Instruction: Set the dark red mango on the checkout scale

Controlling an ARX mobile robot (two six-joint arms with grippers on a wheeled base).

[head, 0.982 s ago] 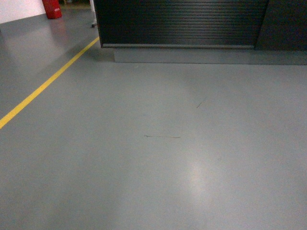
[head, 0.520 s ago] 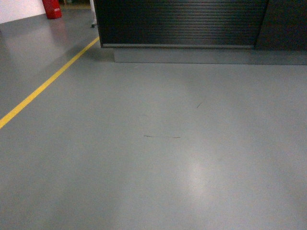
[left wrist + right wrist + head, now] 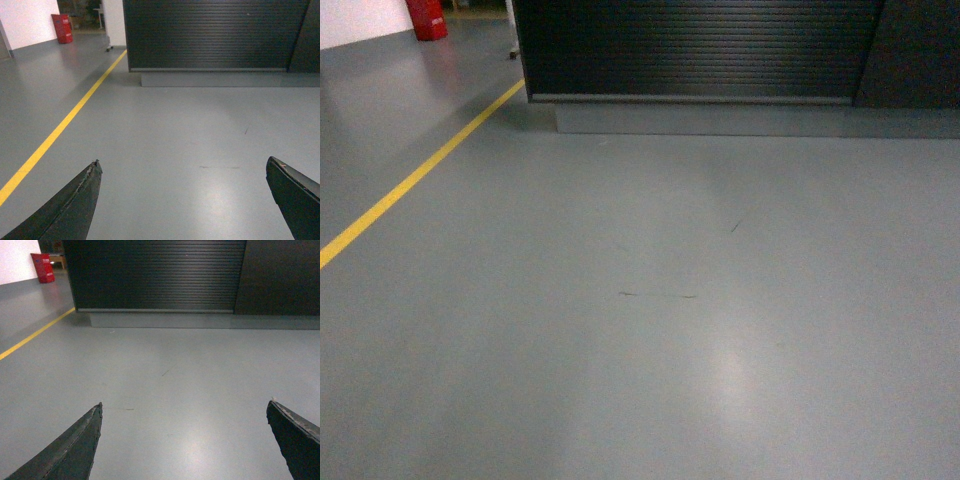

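Note:
The checkout [image 3: 700,50] shows only its ribbed black front at the top of the head view, standing on a grey plinth; the same front fills the top of the left wrist view [image 3: 215,35] and of the right wrist view [image 3: 155,275]. Its top, the scale and the dark red mango are out of view. My left gripper [image 3: 182,162] is open above bare grey floor, nothing between its fingers. My right gripper [image 3: 184,404] is open too, holding nothing. Neither gripper shows in the head view.
A yellow floor line [image 3: 410,180] runs diagonally at the left. A red container [image 3: 427,17] stands at the far left by a white wall. A plain dark panel [image 3: 915,50] adjoins the ribbed front on the right. Grey glossy floor [image 3: 650,330] lies between me and the counter.
The counter front has shifted slightly in the head view and the floor marks have slid down a little. Both grippers show only now.

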